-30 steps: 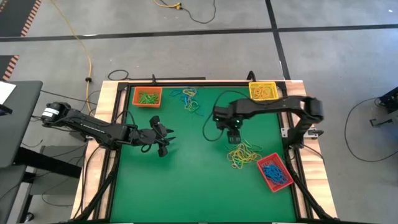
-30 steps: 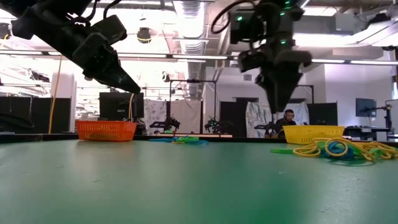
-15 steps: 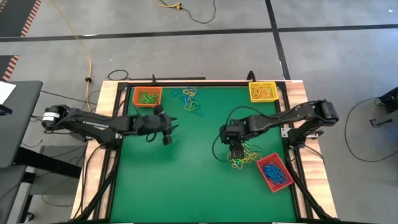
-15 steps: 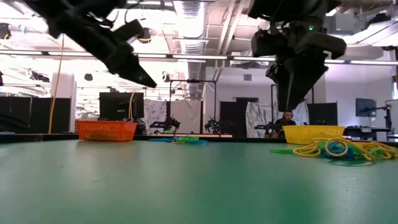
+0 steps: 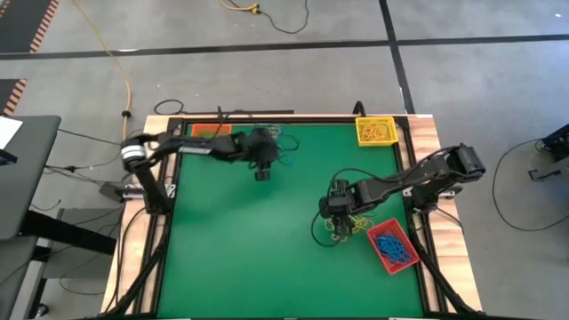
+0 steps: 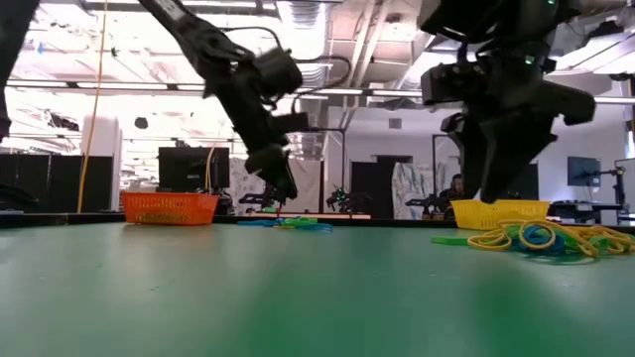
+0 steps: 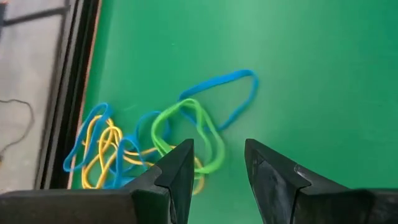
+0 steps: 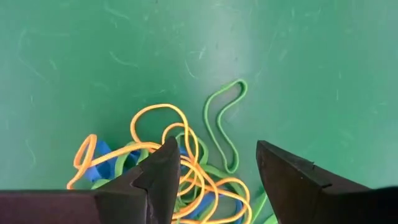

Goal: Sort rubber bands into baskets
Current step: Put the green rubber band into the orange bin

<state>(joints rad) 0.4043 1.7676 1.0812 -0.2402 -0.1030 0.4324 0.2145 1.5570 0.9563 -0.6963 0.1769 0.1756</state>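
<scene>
My left gripper (image 5: 260,172) hangs open above the mat at the far middle, just short of a small heap of blue, green and yellow rubber bands (image 7: 180,134). My right gripper (image 5: 336,212) stands open over a second heap of rubber bands (image 8: 166,146) right of the middle, its fingers clear of them. An orange basket (image 5: 212,131) sits at the far left, partly hidden by my left arm. A yellow basket (image 5: 375,131) is at the far right, and a red basket (image 5: 391,245) holding blue bands at the near right.
A wooden frame (image 5: 427,133) borders the green mat (image 5: 240,249), which lies bare across its near left half. Both arms reach in from the side edges. In the low view a person (image 6: 458,188) sits far behind the table.
My left gripper has swung from the left middle toward the far edge and the right, up to the far heap of bands, turning as it went. My right gripper has come toward the near edge and sunk a little over the heap by the red basket. Both stayed open.
</scene>
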